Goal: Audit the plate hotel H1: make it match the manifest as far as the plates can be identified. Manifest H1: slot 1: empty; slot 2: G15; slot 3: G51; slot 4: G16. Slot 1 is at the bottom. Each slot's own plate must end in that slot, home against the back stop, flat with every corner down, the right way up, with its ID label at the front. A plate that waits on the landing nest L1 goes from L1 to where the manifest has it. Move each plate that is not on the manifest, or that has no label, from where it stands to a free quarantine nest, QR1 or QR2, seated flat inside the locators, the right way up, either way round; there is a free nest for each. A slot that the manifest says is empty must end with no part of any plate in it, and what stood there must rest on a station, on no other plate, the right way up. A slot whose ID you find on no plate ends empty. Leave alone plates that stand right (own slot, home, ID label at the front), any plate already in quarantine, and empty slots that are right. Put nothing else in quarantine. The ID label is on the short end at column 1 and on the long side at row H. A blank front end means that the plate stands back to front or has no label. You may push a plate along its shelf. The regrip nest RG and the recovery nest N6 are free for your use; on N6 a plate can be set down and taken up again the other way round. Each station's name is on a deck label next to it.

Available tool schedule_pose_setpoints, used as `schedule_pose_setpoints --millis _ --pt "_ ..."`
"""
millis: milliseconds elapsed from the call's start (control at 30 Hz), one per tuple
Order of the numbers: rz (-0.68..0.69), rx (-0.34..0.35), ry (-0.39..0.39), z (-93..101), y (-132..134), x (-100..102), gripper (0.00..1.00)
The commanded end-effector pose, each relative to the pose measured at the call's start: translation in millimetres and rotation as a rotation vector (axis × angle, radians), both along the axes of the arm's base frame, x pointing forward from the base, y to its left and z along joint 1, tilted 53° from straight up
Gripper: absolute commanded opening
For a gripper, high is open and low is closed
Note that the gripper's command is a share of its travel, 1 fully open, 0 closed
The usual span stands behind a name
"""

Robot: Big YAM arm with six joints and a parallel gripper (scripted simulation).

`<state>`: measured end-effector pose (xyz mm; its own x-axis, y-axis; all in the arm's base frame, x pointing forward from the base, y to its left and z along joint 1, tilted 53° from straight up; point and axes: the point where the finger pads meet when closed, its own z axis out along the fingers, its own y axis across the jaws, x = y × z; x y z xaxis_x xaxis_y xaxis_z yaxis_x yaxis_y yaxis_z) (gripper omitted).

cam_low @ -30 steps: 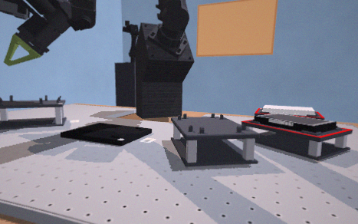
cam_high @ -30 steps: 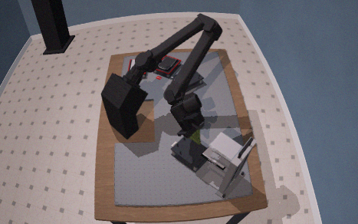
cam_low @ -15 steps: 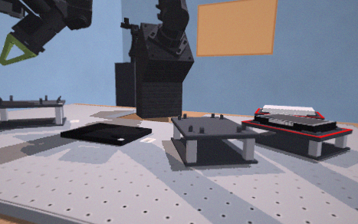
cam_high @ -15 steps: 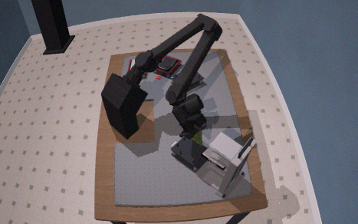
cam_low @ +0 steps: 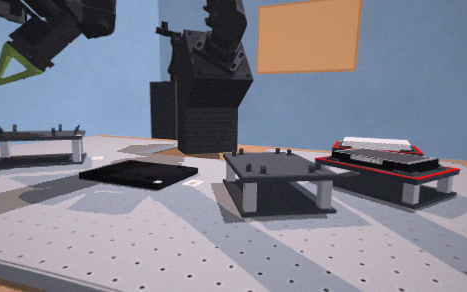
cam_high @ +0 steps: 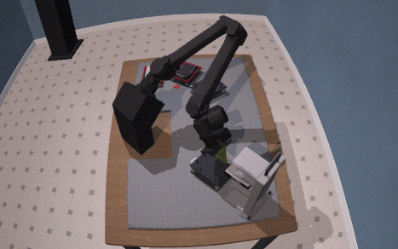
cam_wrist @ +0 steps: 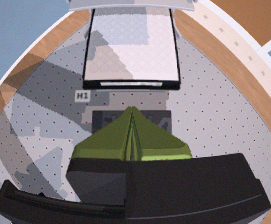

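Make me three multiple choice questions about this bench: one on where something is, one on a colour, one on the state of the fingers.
1. Where does the plate in the exterior view rest?
A. on the red-edged nest
B. on the plain grey nest
C. on the black flat pad

2. What colour are the gripper's fingers?
A. red
B. green
C. white

3. What state is the gripper in?
A. wide open
B. shut on a plate
C. shut, holding nothing

Key: 1 A, the plate sits inside the red border. 2 B, the wedge-shaped tips show green. 3 C, the fingers meet with nothing between them.
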<state>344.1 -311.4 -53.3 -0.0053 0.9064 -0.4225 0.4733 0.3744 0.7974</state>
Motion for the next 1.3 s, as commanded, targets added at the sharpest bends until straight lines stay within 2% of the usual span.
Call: schedule_pose_setpoints --millis 0,1267 --pt "-0.006 0.003 -0.006 1.0 -7 6 0.00" --pt "-0.005 0.005 -0.005 0.3 -24 20 0.00"
